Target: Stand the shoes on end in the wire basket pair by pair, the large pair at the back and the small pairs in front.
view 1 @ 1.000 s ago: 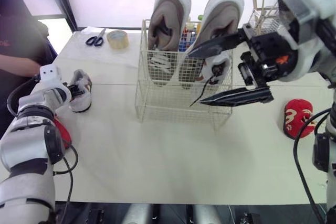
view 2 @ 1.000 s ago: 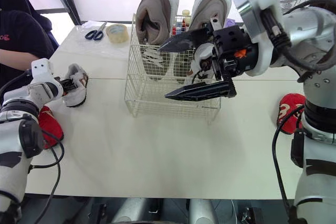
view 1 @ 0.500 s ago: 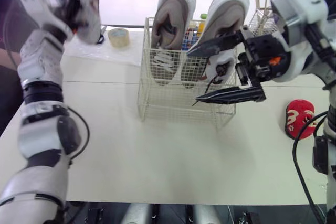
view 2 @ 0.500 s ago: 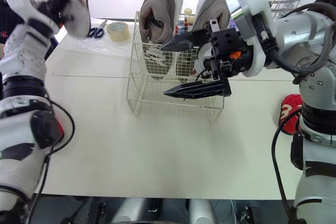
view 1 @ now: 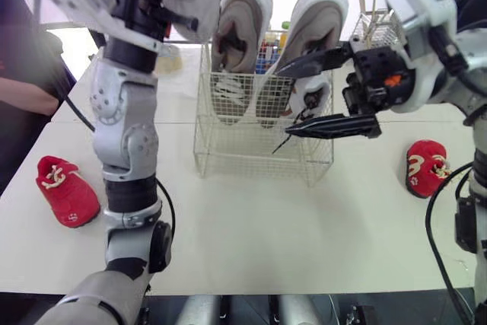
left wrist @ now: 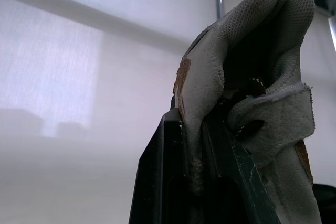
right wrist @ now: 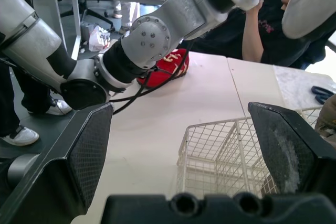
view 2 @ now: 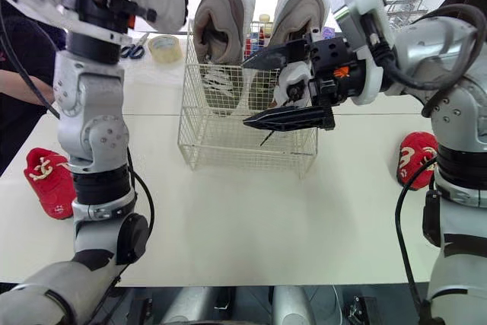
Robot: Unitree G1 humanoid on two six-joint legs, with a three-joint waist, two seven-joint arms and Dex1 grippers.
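While the basket (view 1: 251, 154) stands near the middle of the table (view 1: 251, 226), two large shoes stand on end along its back: the left large shoe (view 1: 242, 20) and the right large shoe (view 1: 323, 17), soles to the rear and tops rising well above the rim. A small grey shoe (view 1: 312, 100) stands in the front right part of the basket, a lace hanging from it.

A second grey shoe (left wrist: 252, 103) is held in the air, above the table and to the left of the basket, about level with the tops of the large shoes. The left gripper (left wrist: 195, 150) is clamped on it: in the left wrist view the fingers pinch its fabric edge.

The right gripper (view 1: 281, 104) hangs at the front right of the basket with its jaws spread wide and nothing between them.

One red shoe (view 1: 67, 192) lies on the table at the left, well apart from the basket. Another red shoe (view 1: 428, 167) lies at the right. Tape (view 2: 165, 47) and scissors (view 2: 135, 49) lie at the back left. A person (view 1: 30, 89) is at the left edge.
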